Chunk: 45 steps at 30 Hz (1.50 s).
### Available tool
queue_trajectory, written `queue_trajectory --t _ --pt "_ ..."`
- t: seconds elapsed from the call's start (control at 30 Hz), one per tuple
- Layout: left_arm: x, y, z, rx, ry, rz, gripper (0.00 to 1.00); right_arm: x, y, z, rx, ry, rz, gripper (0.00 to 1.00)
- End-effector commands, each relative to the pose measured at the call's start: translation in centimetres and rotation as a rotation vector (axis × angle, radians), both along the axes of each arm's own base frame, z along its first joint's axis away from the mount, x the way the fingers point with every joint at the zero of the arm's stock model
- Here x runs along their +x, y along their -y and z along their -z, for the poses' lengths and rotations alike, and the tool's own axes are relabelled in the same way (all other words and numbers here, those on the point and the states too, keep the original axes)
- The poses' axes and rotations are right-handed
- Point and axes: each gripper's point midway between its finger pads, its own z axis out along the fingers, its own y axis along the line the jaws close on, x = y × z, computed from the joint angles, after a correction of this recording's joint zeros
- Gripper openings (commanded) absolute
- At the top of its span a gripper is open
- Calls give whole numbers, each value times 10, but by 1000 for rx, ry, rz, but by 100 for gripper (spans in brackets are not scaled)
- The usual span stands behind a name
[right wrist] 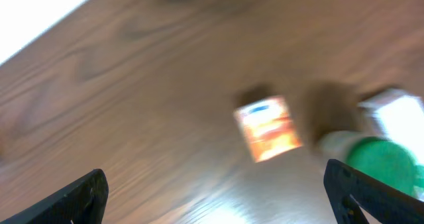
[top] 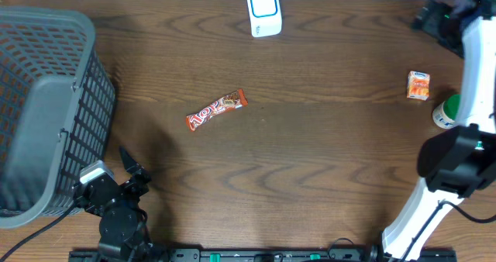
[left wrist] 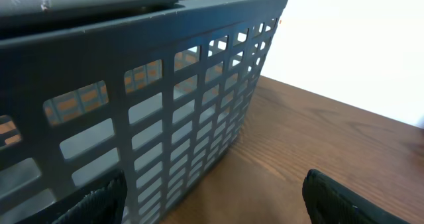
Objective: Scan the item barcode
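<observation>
1. The wooden bench [top: 310, 177] fills the overhead view.
2. A grey slatted basket [top: 89, 115] sits on the bench's left side. In the left wrist view its wall [left wrist: 165, 118] is close in front of the camera.
3. The white right arm [top: 473, 84] runs along the right edge from the near side to the far right corner. Its end effector [right wrist: 215, 197] is spread wide with nothing between the fingers. It hangs above the bench near the carton and the bottle and touches neither.
4. The black left arm [top: 116, 215] is folded at the near left, just beside the basket. Its end effector [left wrist: 218, 201] is also wide and empty, and faces the basket wall.
5. A white scanner [top: 263, 10] with a blue-edged face stands at the far edge, near the middle.
6. An orange-red candy bar [top: 216, 110] lies at a slant on bare wood near the bench's centre, well apart from both arms and from the scanner.
7. A green-capped bottle [top: 446, 111] stands at the right, partly hidden by the right arm. It is blurred in the right wrist view [right wrist: 377, 161].
8. A small orange carton [top: 418, 85] sits just left of the bottle, on its far side. Its print is too blurred to read [right wrist: 268, 128].
</observation>
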Motion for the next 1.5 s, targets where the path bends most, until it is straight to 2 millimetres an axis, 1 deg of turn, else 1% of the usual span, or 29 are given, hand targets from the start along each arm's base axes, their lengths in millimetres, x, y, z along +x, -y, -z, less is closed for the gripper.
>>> queue_trajectory --t 0.0,0.13,0.23,0.27,0.37,0.43,0.6,0.7,0.77,0.87,0.97,1.1,1.2,1.3,1.47 --pt "-1 -2 -2 -4 7 -14 85 5 -86 -1 108 -4 -152 99" --pt "-1 -2 -2 -4 7 -14 85 -1 -166 7 120 -37 -289 99" --pt "-1 -2 -2 -3 8 -15 85 -10 -230 13 117 -46 -420 99" --pt "-1 -2 -2 -3 8 -15 85 -14 -248 16 108 -51 -465 99" --pt "-1 -2 -2 -3 8 -15 85 -32 -309 28 46 -59 -698 99" --pt "-1 -2 -2 -3 8 -15 85 -43 -337 40 -33 -62 -822 99" --pt "-1 -2 -2 -3 8 -15 86 -73 -384 75 -202 -86 -1011 99" --pt "-1 -2 -2 -3 8 -15 85 -88 -406 94 -214 -84 -1061 99" --pt "-1 -2 -2 -3 8 -15 85 -93 -416 106 -214 -72 -1083 99" --pt "-1 -2 -2 -3 8 -15 85 -99 -426 120 -216 -60 -1107 99" --pt "-1 -2 -2 -4 8 -15 85 -106 -432 129 -250 -62 -1189 99" --pt "-1 -2 -2 -3 8 -15 86 -118 -443 131 -289 -63 -1287 99" --pt "-1 -2 -2 -4 7 -14 85 -120 -450 130 -322 -48 -1329 99" --pt "-1 -2 -2 -3 8 -15 85 -114 -448 127 -323 -26 -1260 99" --pt "-1 -2 -2 -3 8 -15 86 -102 -443 127 -186 -16 -1088 99"
